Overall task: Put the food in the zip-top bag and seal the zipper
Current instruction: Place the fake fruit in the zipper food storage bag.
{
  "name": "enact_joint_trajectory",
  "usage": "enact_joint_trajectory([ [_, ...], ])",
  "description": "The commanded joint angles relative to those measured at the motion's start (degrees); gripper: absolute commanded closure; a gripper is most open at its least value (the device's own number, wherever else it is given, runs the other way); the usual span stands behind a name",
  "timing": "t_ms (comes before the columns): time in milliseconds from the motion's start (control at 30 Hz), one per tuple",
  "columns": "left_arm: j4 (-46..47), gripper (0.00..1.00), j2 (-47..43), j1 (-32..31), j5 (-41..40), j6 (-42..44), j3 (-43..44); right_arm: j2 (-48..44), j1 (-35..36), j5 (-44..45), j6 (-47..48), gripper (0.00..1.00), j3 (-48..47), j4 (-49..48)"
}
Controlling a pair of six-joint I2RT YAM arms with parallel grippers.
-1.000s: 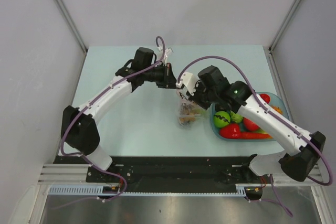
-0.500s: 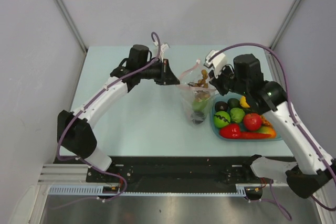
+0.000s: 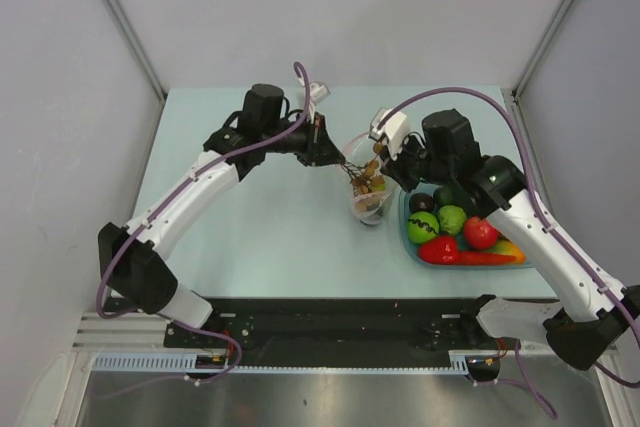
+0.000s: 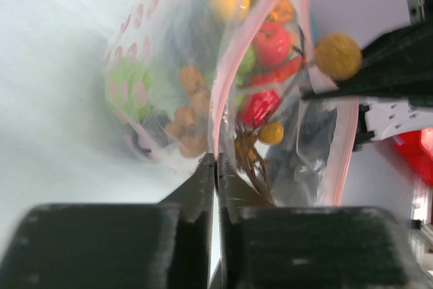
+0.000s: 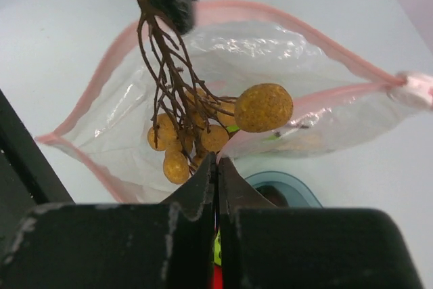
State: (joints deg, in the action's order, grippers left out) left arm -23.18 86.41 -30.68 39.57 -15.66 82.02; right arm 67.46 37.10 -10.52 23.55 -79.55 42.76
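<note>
The clear zip-top bag (image 3: 368,202) hangs upright with its mouth open; its pink zipper (image 5: 270,15) rims the opening. My left gripper (image 3: 335,154) is shut on the bag's far mouth edge, as the left wrist view (image 4: 217,160) shows. My right gripper (image 3: 385,169) is shut on the near rim (image 5: 216,160), and the brown grape cluster (image 5: 196,126) hangs in the bag's mouth. A green piece (image 4: 128,89) lies inside the bag at the bottom.
The light blue tray (image 3: 535,192) stands right of the bag, under my right arm. It holds a green ball (image 3: 423,227), a red pepper (image 3: 460,252), a red tomato (image 3: 481,232) and other toys. Grey walls close in the table.
My right gripper rose with the bag's near rim. The left gripper kept its hold on the bag's edge.
</note>
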Motion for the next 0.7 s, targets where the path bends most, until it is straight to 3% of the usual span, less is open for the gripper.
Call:
enact_joint_trajectory([
  [0,-1.78,0.82,-4.06,0.18,-1.07,5.8,0.6,0.39,-3.96,-2.21,-5.43,1.0,0.27,-2.33],
  [100,-1.43,0.57,-5.29,0.27,-1.86,7.83,1.65,0.22,-8.44,-5.02,-6.76,1.0,1.06,-2.51],
  [300,7.78,0.37,-7.13,-0.44,5.23,10.63,2.18,0.3,-11.52,-9.16,-7.29,1.0,1.15,-3.04],
  [500,11.21,0.38,-4.5,-6.49,2.54,20.56,4.29,-0.14,-11.88,-11.01,-7.2,1.0,0.89,-3.21],
  [667,19.13,0.4,-2.13,-8.69,0.95,22.16,3.32,-0.49,-11.88,-11.89,-7.29,1.0,0.97,-3.13],
])
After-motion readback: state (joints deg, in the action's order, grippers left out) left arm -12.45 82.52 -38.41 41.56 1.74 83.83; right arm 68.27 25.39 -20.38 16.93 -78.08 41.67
